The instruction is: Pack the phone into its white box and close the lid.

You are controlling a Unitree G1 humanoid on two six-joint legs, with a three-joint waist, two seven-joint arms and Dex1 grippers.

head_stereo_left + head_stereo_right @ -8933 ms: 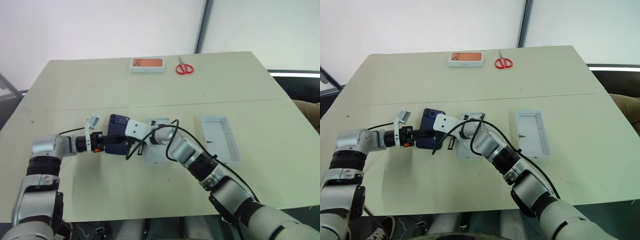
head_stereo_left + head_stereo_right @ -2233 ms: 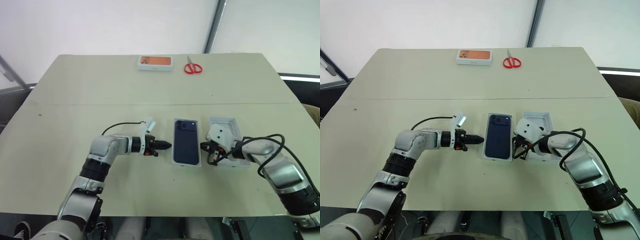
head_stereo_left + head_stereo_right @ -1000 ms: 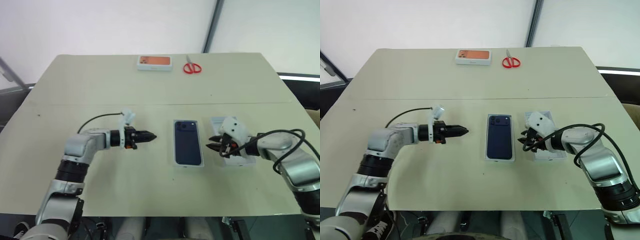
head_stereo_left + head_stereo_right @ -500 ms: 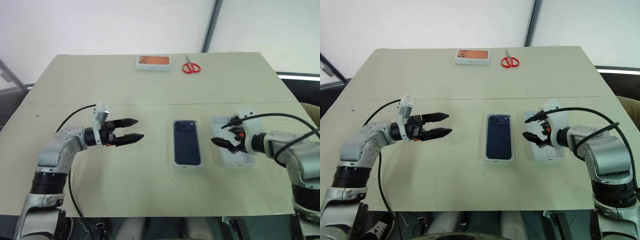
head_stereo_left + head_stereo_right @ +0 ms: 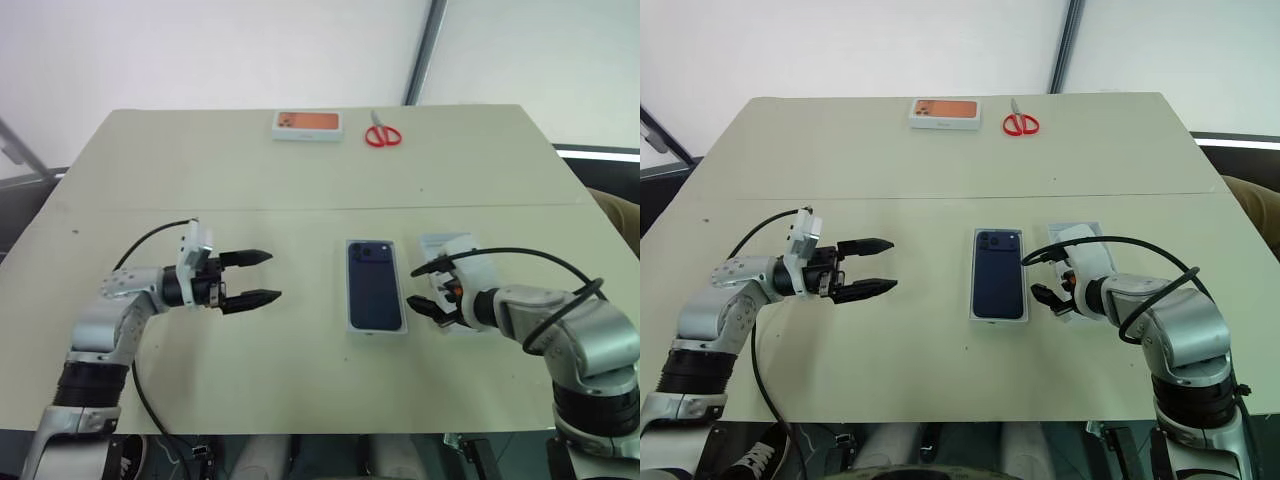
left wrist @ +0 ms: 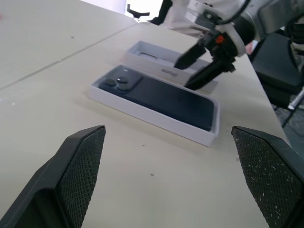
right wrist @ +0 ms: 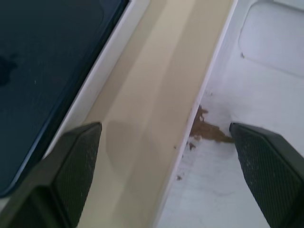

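Left eye view: the phone (image 5: 375, 284) is seen lying in the white box (image 5: 351, 300), the lid (image 5: 452, 247) just beside it. The right gripper (image 5: 436, 292), jaws wide and empty, hangs over the lid; the left gripper (image 5: 256, 277) is likewise spread. A skewed lid could jam on the box.

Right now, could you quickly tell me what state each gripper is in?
Left gripper: open, holding nothing.
Right gripper: open, holding nothing, by the lid.

Glossy phone (image 5: 375, 285) (matt cardboard box (image 6: 142, 109))
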